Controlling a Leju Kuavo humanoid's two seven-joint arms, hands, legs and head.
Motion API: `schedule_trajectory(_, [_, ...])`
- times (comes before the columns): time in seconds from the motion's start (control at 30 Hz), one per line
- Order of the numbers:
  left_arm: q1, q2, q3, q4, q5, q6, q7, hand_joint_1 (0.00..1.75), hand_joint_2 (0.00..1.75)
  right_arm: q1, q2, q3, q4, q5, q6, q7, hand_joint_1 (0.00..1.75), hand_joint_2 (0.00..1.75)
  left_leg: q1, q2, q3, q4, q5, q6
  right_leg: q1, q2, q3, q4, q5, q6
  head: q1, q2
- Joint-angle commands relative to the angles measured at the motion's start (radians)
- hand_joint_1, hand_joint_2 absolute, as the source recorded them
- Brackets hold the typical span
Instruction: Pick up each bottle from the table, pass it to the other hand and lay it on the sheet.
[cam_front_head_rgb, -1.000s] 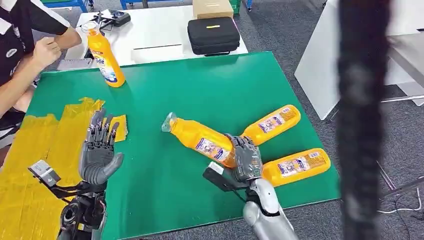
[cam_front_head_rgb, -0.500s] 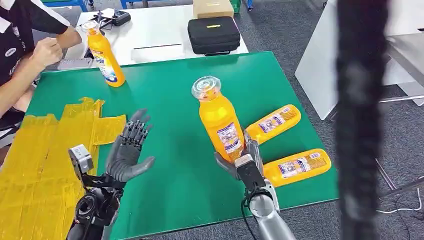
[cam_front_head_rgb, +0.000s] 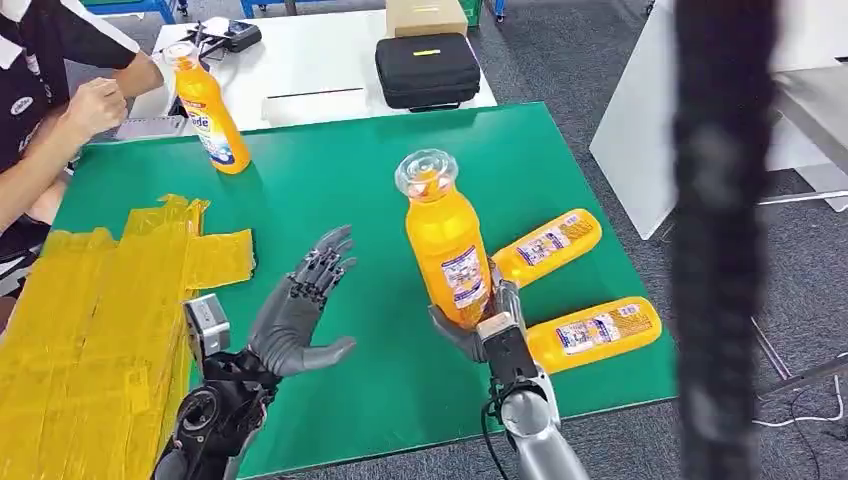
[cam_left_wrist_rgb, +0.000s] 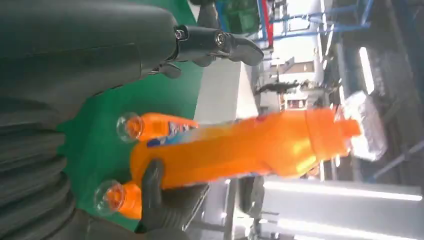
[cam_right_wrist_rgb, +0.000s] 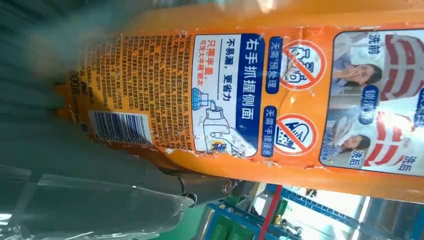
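I had the right hand (cam_front_head_rgb: 480, 322) wrapped around the lower body of a bottle (cam_front_head_rgb: 445, 240), holding it upright above the green table (cam_front_head_rgb: 400, 190), clear cap up. The bottle was orange and opaque; its label showed it was laundry detergent. In the right wrist view its label (cam_right_wrist_rgb: 225, 95) sat close against the hand. The left hand (cam_front_head_rgb: 300, 315) hovered above the table with palm toward the bottle and fingers open, holding nothing, a bare strip of green between it and the bottle.

Two more bottles (cam_front_head_rgb: 548, 246) (cam_front_head_rgb: 592, 334) lay on their sides near the table's right edge, just behind and beside the right hand. A fourth (cam_front_head_rgb: 208, 110) stood upright at the far left corner, close to a person's arm (cam_front_head_rgb: 60, 130). The yellow sheet (cam_front_head_rgb: 90, 320) covered the table's left side up to the near edge. A black case (cam_front_head_rgb: 427, 70) lay on the white table beyond.
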Motion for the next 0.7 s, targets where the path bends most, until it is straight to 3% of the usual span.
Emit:
schedule_trajectory(0.03, [-0.114,0.038,-0.134,0.111,0.041,0.038,0.018,0.0,1.75,-0.074,0.011,0.088,0.083,0.068,0.003,0.023,1.75,1.75,0.0,0.001,0.003,0.0,-0.001,-0.002,0.0,-0.001,0.003,0.0,-0.001,0.0,0.0,0.0])
schedule_trajectory(0.33, [-0.143,0.032,-0.141,0.164,0.061,0.061,0.015,0.0,1.75,-0.054,0.007,0.196,0.072,0.126,0.027,0.009,1.75,1.75,0.001,0.001,0.003,-0.001,-0.001,-0.002,0.001,-0.001,0.003,-0.001,-0.001,0.0,0.0,0.0])
schedule_trajectory(0.7, [-0.19,0.011,-0.126,0.243,0.088,0.088,0.021,0.0,1.75,-0.057,-0.017,0.29,0.064,0.181,0.136,0.025,1.75,1.75,0.001,-0.001,0.002,0.0,-0.001,-0.002,0.001,-0.002,0.003,-0.001,-0.001,0.0,0.0,0.0])
